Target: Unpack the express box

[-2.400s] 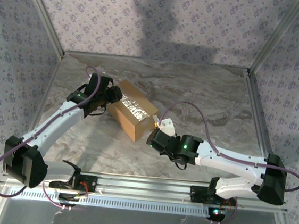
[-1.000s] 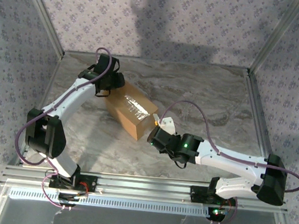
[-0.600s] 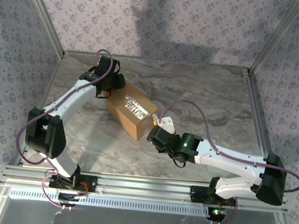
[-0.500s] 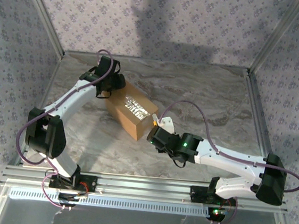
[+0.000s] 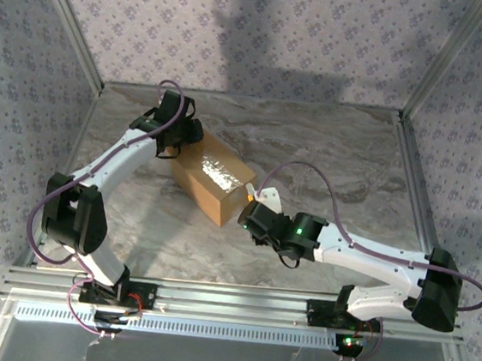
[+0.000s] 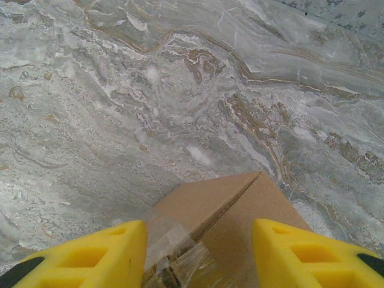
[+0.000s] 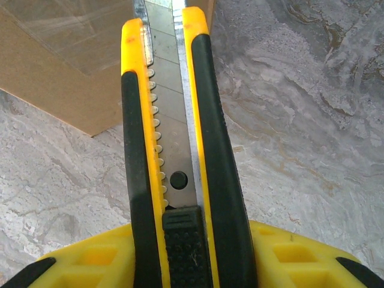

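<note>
Left gripper point(image 6: 199, 233) is now parked at the far end of the express box point(image 5: 211, 174), jaws spread; knife point(image 7: 174, 150) is pinched in right gripper point(image 7: 186, 255), so tape looks set to be cut.

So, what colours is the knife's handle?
The knife is yellow and black; right wrist view shows it best.

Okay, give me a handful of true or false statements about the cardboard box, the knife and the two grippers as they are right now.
1. The right gripper is clamped on a yellow-and-black utility knife. True.
2. The brown cardboard express box has its top flaps standing open. False: the flaps lie shut, with clear tape over the seam.
3. The left gripper has its jaws apart over one end of the box. True.
4. The box sits on a plain white tabletop. False: it sits on a grey marble-patterned tabletop.
</note>
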Controlling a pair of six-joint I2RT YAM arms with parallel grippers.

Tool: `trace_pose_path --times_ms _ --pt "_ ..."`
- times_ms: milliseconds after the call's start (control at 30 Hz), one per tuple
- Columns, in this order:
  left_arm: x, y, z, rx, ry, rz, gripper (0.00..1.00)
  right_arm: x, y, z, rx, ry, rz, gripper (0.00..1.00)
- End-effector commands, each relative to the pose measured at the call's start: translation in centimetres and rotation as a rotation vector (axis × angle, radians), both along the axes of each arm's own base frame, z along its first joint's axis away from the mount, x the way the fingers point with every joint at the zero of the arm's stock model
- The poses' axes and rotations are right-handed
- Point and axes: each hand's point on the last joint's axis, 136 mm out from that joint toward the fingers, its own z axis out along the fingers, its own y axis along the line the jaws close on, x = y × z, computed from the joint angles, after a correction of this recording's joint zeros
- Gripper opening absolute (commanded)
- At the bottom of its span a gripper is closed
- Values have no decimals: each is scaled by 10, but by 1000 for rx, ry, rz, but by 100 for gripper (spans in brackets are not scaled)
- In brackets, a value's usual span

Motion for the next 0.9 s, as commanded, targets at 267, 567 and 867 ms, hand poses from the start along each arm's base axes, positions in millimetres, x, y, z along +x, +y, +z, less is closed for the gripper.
trace_pose_path --times_ms 267,567,867 --pt "-9 -17 -30 -1 72 -96 50 7 7 18 97 -2 33 0" --pt "-11 -19 -31 -1 70 -115 50 7 4 22 148 25 48 0" --pt "-13 -21 -30 -5 67 -134 50 13 -2 25 121 8 58 0"
